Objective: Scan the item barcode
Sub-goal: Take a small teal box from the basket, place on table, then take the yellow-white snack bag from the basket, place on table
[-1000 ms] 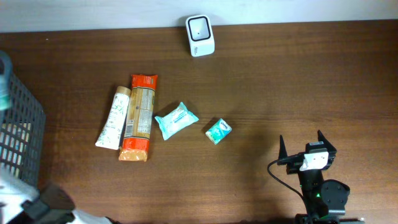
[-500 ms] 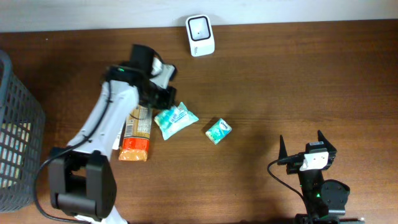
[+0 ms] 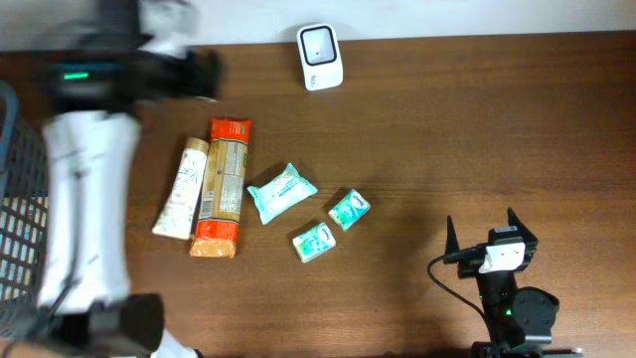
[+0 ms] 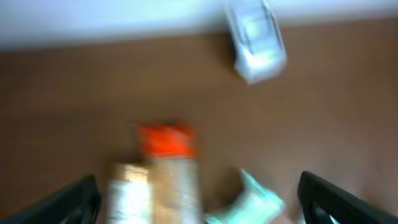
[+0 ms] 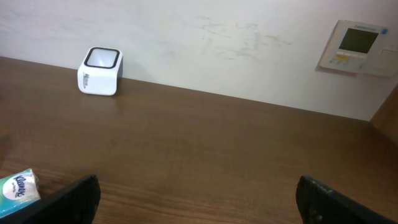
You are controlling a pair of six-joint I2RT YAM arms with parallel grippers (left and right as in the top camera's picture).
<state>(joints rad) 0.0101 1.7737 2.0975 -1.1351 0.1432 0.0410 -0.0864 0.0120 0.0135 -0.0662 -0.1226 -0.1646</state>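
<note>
Overhead count: one barcode scanner at the bench far edge; mid-bench one white tube, one snack pack, one wipes pack, two tissue packs; one basket left. Left end effector blurred, wide, empty; right end effector wide, empty. Only right wrist shows a wall panel.

wood table holds white scanner, tube, cracker pack, wipes pouch, and two small teal packets.
</note>
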